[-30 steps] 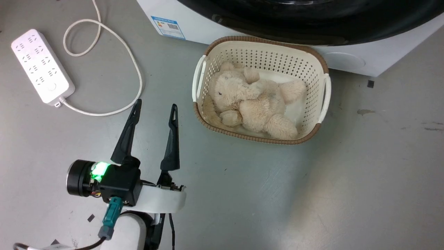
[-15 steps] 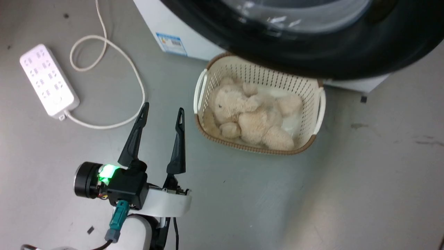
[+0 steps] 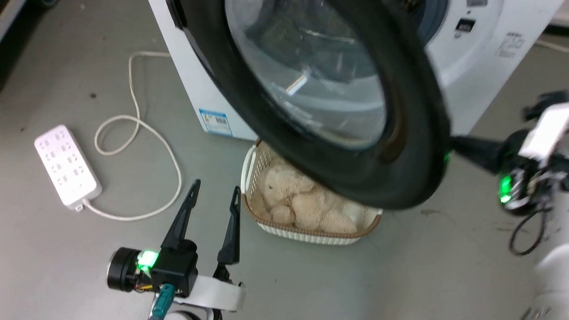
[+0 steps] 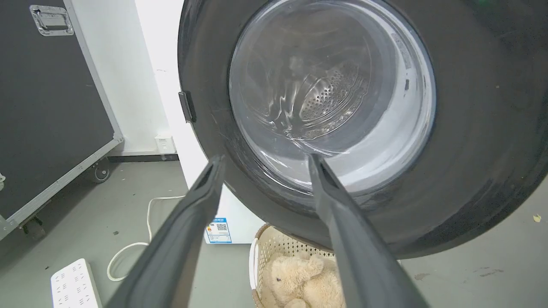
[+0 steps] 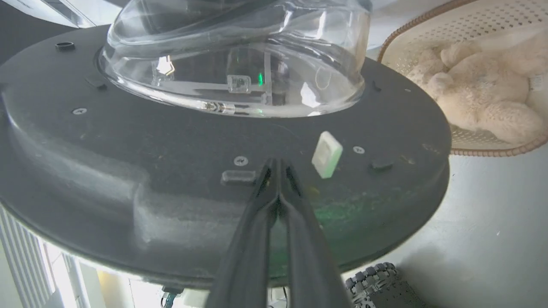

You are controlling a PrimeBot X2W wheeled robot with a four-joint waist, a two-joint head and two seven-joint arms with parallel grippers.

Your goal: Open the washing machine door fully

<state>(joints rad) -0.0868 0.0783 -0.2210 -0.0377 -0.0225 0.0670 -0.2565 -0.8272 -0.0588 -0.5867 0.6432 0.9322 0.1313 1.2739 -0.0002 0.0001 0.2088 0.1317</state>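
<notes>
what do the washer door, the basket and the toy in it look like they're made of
Washing machine door: glossy black ring, likely plastic, catching reflections; clear see-through centre, glass or plastic. Basket: cream perforated plastic, brown woven-look rim. Soft toy: beige fluffy plush.

I am looking down on a grey floor, which is showing a few dark specks and one small stain at the right. At the left a white power strip is lying flat, its pale cable curling in a loop and running toward the far side. A white washing machine body is standing at the far end, carrying a blue-edged sticker low on its side. Just in front of it a pale perforated basket with a brown rim is sitting on the floor, holding a cream plush toy. Far left, a black case with metal edging is resting on casters before a white wall, which is catching bright light; a small socket is sitting low on it.
</notes>
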